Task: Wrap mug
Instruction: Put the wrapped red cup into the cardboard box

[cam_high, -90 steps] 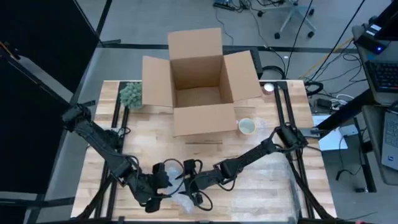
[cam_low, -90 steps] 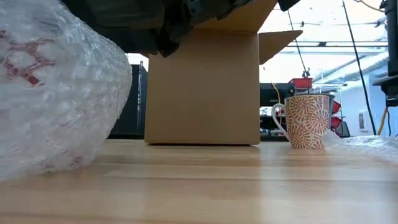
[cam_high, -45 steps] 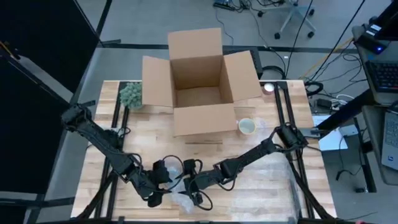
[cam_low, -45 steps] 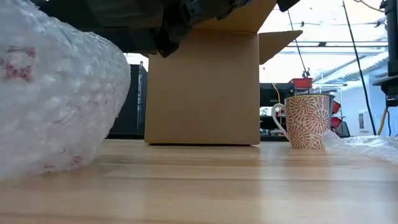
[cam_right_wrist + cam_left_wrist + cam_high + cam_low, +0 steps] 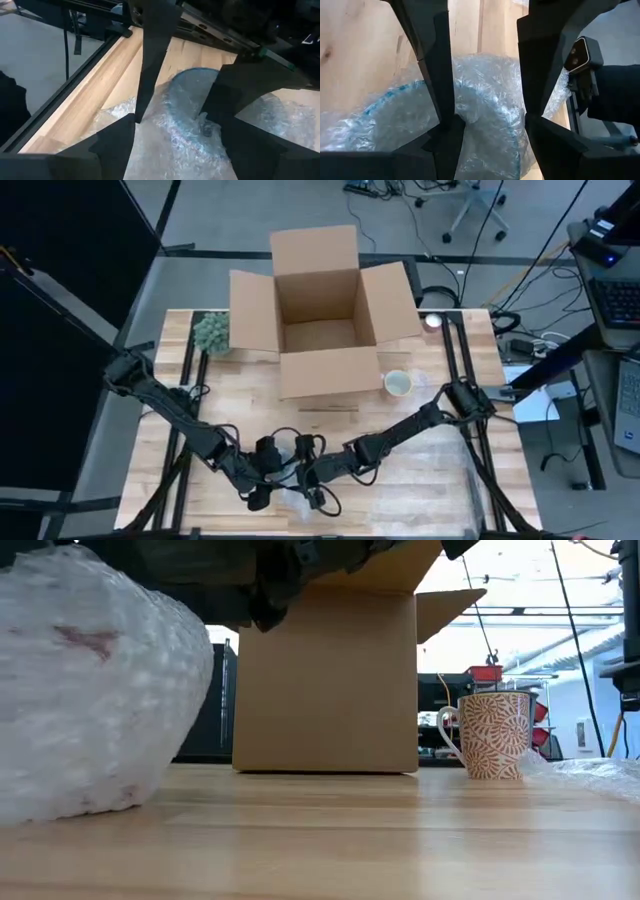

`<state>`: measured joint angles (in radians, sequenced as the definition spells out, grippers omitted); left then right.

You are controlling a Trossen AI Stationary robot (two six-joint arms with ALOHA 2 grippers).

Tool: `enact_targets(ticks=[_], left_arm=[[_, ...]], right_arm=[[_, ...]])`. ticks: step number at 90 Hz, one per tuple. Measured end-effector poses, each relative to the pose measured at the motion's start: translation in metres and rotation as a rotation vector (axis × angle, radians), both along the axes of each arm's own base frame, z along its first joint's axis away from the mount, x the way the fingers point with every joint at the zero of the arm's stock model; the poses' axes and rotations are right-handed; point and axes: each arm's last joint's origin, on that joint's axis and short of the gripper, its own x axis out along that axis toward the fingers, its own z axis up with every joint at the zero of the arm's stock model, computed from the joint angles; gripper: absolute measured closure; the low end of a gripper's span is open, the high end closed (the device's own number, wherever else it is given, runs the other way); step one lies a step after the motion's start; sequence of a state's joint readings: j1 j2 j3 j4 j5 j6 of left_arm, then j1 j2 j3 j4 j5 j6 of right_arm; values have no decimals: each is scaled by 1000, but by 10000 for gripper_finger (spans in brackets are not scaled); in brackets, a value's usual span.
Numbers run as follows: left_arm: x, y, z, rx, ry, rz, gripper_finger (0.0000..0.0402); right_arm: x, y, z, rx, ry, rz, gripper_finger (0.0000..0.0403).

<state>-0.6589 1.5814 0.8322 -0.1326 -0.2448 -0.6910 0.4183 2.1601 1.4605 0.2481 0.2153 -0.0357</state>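
Both pincers, left pincer and right pincer, are open around the bubble-wrapped bundle at the tabletop's near edge; patterned mug stands well apart.

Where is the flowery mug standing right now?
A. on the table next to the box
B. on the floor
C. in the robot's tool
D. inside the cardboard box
A: the mug stands bare on the wooden table beside the open cardboard box, while both tools work at the bubble wrap bundle nearer the front edge.
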Motion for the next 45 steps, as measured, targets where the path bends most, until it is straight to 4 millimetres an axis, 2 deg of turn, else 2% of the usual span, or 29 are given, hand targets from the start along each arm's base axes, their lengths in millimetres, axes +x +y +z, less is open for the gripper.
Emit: enact_targets(ticks=[29, 45], left_arm=[[0, 0, 0, 10, 1, -18, 196], [3, -5, 10, 92, 29, -92, 202]], right_arm=[[-1, 0, 2, -2, 4, 6, 140], [-4, 0, 9, 19, 25, 3, 140]])
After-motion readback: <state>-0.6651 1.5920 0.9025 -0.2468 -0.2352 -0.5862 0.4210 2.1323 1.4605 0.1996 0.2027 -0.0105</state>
